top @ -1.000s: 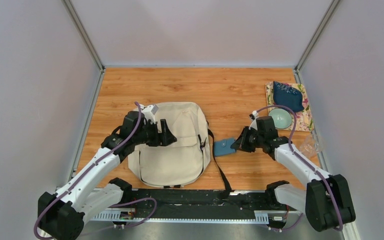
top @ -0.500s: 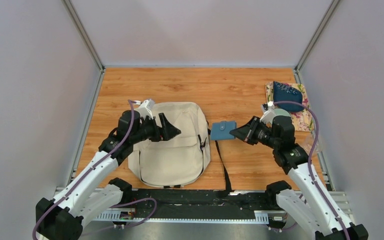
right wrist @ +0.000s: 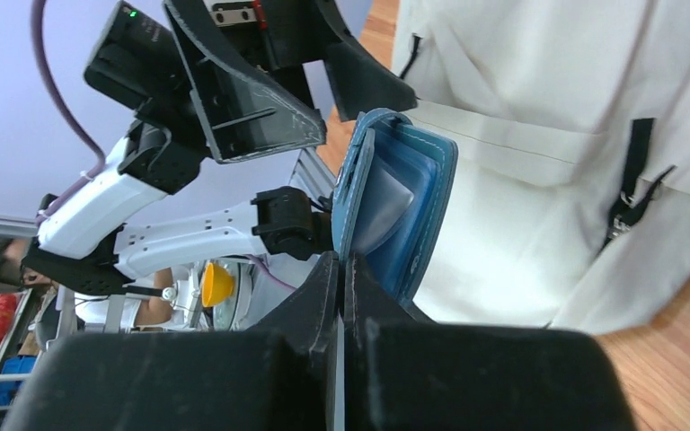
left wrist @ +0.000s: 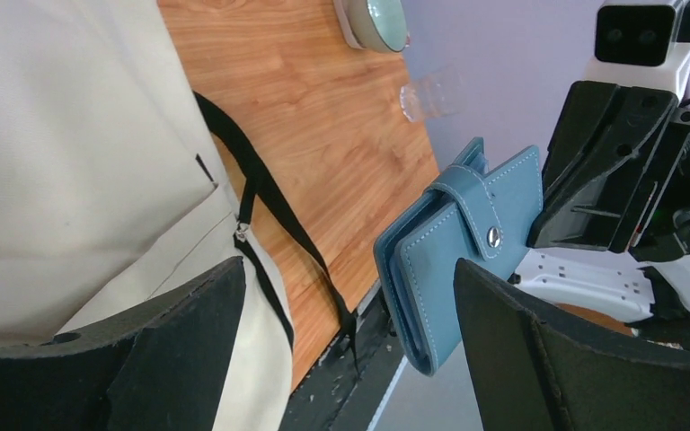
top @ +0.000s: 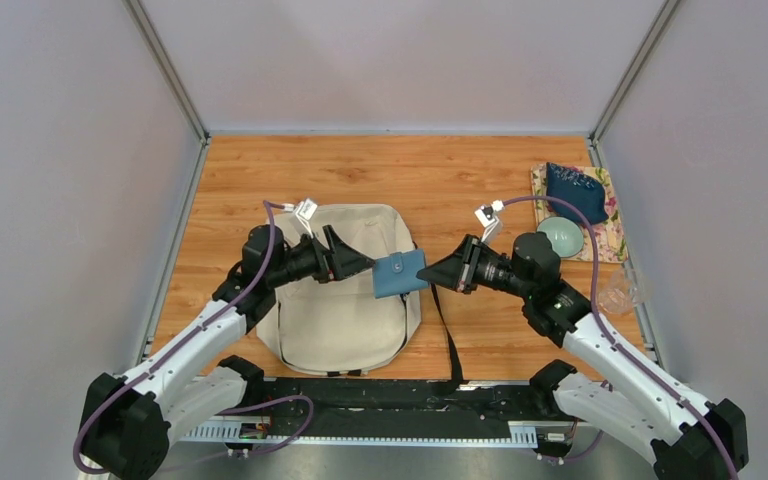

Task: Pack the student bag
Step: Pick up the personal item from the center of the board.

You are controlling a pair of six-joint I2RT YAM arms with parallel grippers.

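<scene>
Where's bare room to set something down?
Widest: far strip of table between student bag and back wall. Also bare wood left of the bag. Crowded: right edge (floral mat, teal dish, blue pouch); left gripper and right gripper with wallet over bag's right side.

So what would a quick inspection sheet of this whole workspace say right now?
Surface: wooden tabletop, no damage seen.
Job's things: student bag lies flat in front of the left arm; teal wallet is held in the air over its right edge.
Clutter: floral mat at far right carrying a dark blue pouch and pale green bowl; clear plastic item by the wall.
Grippers: left gripper open, facing the wallet; right gripper shut on the wallet.
Cables: purple cables run along both arms, no snag seen.
Surroundings: plain pale walls on three sides.
</scene>
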